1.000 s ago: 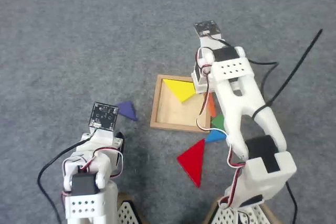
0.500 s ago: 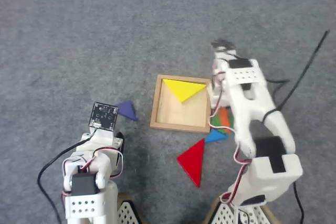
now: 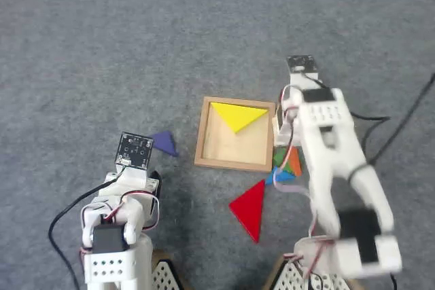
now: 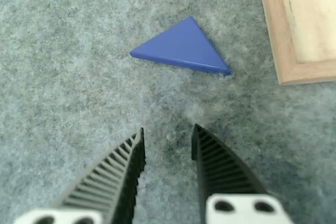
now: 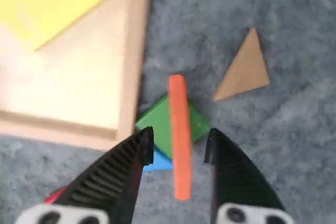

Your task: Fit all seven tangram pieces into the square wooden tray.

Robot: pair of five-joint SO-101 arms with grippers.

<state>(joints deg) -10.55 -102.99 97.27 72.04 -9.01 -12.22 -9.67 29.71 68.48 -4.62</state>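
1. The square wooden tray [image 3: 231,165] lies flat near the middle of the grey tabletop [image 3: 102,52].
2. One piece is in it: the yellow triangle [image 3: 238,115] lies flat with its long side along the tray's far rim and its point toward the tray's middle. The rest of the tray floor is bare wood.
3. The dark blue triangle [image 3: 164,142] lies flat on the tabletop off the tray's left rim, near it but not touching.
4. The left gripper [image 4: 168,130] hovers low over bare tabletop on the near side of that triangle. Its jaws are a narrow way apart and hold nothing.
5. The green piece [image 5: 157,121], the orange piece [image 5: 178,135] and the light blue piece [image 3: 282,176] crowd together just beside the tray's right rim, by its near-right corner.
6. The orange piece shows as a thin strip across the green one and seems to be tipped up on its edge, though the blur makes that uncertain.
7. The right gripper [image 5: 178,132] is above this cluster, its jaws spread to either side of the orange strip with a gap on both sides.
8. The tan triangle [image 5: 241,72] lies flat beyond the cluster, on the side away from the tray and apart from it.
9. The red triangle [image 3: 250,206] lies flat toward the tabletop's near edge, off the tray's near-right corner
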